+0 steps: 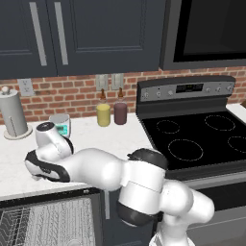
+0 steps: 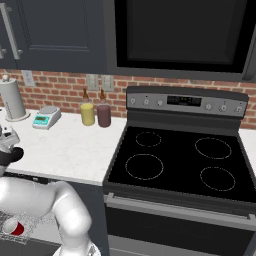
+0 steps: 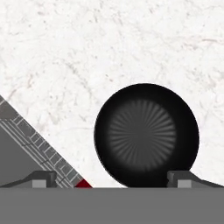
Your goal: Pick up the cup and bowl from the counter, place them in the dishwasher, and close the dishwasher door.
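Bowl and gripper: Since my gripper [image 3: 112, 181] looks straight down at the counter [image 3: 87, 52], the bowl [image 3: 146, 134] lies right ahead of it, nearer one fingertip than the other.
Gripper state: my fingers stand wide apart, holding nothing.
Bowl's place: on the counter, close to the edge above the dishwasher [image 1: 48, 221].
Bowl's shape: round, low, black, with fine ribs fanning out inside; no long axis, so any angle of approach should serve.
Counter: white stone, faintly veined.
Cup [image 2: 15, 228]: red, already lying in the wire rack [image 2: 27, 220].
Judgement: I must centre on the bowl before lowering.
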Robot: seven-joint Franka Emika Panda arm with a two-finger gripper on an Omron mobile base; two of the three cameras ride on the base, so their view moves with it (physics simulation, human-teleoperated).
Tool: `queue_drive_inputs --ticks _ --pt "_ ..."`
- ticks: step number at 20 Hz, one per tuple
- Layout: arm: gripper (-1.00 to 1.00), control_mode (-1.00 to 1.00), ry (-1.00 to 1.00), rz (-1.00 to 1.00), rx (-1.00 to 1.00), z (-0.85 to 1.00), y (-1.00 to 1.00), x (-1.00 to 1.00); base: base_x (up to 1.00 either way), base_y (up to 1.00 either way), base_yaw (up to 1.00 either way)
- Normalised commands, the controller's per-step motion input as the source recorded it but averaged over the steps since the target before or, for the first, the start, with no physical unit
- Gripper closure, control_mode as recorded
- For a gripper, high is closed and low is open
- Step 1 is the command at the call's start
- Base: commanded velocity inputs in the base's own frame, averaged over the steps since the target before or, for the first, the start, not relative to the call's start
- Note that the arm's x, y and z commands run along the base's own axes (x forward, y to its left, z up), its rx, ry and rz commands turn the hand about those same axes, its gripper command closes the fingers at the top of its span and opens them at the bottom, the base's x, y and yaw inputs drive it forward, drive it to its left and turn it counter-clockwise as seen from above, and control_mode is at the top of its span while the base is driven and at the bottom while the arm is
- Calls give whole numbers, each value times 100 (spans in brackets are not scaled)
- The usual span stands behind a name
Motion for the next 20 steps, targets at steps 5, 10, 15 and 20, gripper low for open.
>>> queue_drive_inputs --ticks 5,10,15,20 --pt "-100 -100 0 0 0 -8 15 26 0 0 0" --pt "-100 -100 0 0 -1 -13 28 22 0 0 0" --pt "-100 -100 0 -1 0 -11 10 6 0 0 0" --pt "-100 -100 2 -6 0 -13 3 0 0 0 0"
